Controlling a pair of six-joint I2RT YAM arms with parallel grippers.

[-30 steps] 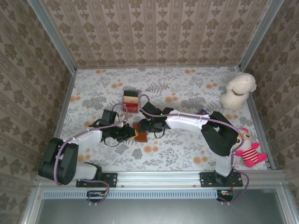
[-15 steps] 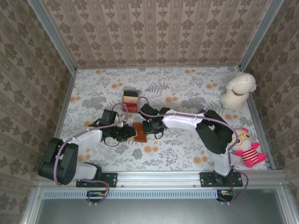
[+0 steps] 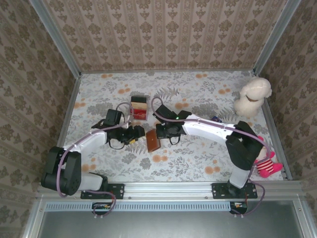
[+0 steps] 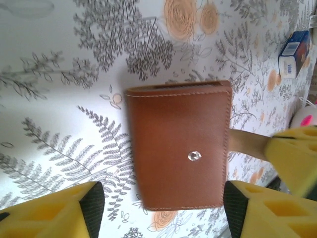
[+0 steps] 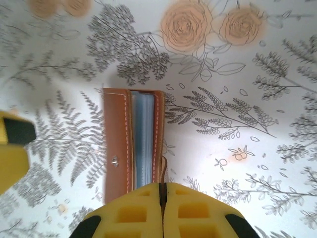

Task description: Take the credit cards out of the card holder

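Right gripper (image 5: 161,193), jaws pressed together, pinches the closing tab (image 4: 245,144) of the brown card holder (image 5: 130,144), whose grey-blue pockets show along its open edge. Left gripper (image 4: 161,201) faces the holder's snap side, jaws spread wide to either side of it. The holder sits mid-desk (image 3: 99,94) between the two grippers, near a red-and-cream striped box (image 3: 138,108). A cream plush dog (image 3: 252,96) and a pink striped doll (image 3: 265,162) lie at the desk's right edge.
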